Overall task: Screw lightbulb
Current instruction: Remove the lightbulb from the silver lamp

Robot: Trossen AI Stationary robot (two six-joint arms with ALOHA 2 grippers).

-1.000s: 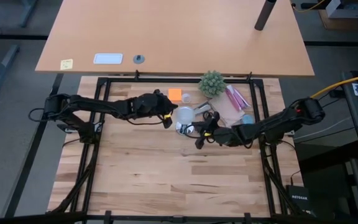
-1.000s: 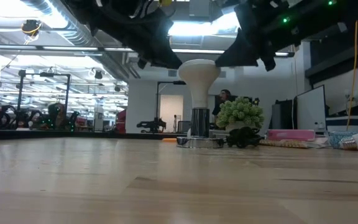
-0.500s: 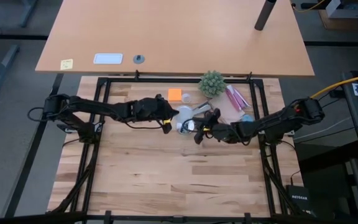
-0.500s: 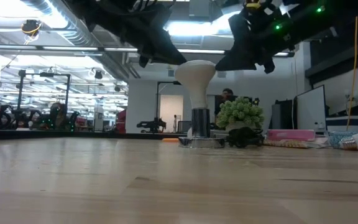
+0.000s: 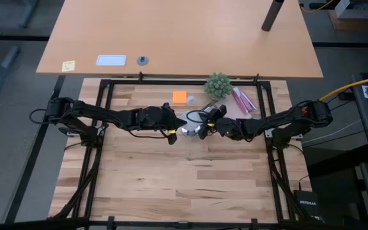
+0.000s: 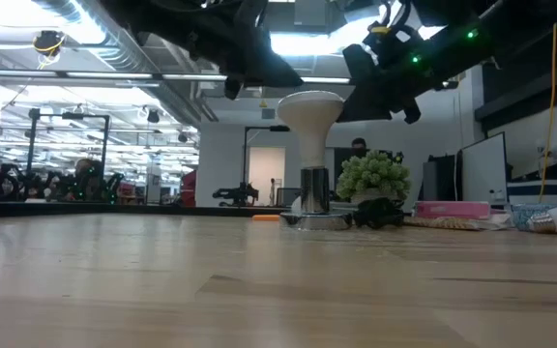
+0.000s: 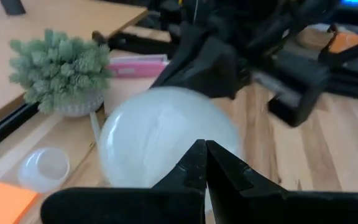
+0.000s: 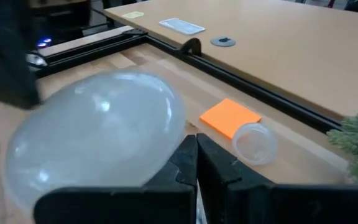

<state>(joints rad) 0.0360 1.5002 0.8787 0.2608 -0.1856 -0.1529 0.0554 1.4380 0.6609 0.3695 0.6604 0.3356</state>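
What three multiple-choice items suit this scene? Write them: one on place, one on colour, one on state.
1. Where is the lightbulb?
A. In a person's hand
B. Upright on the silver base
C. On a shelf

2. What colour is the square note?
A. Orange
B. Blue
C. Green

3. How do the left gripper jaws stand?
A. Wide open
B. Half open
C. Shut

Answers: 1 B, the low view shows it standing there; 2 A, the high view shows it orange; 3 C, in the left wrist view the tips meet.
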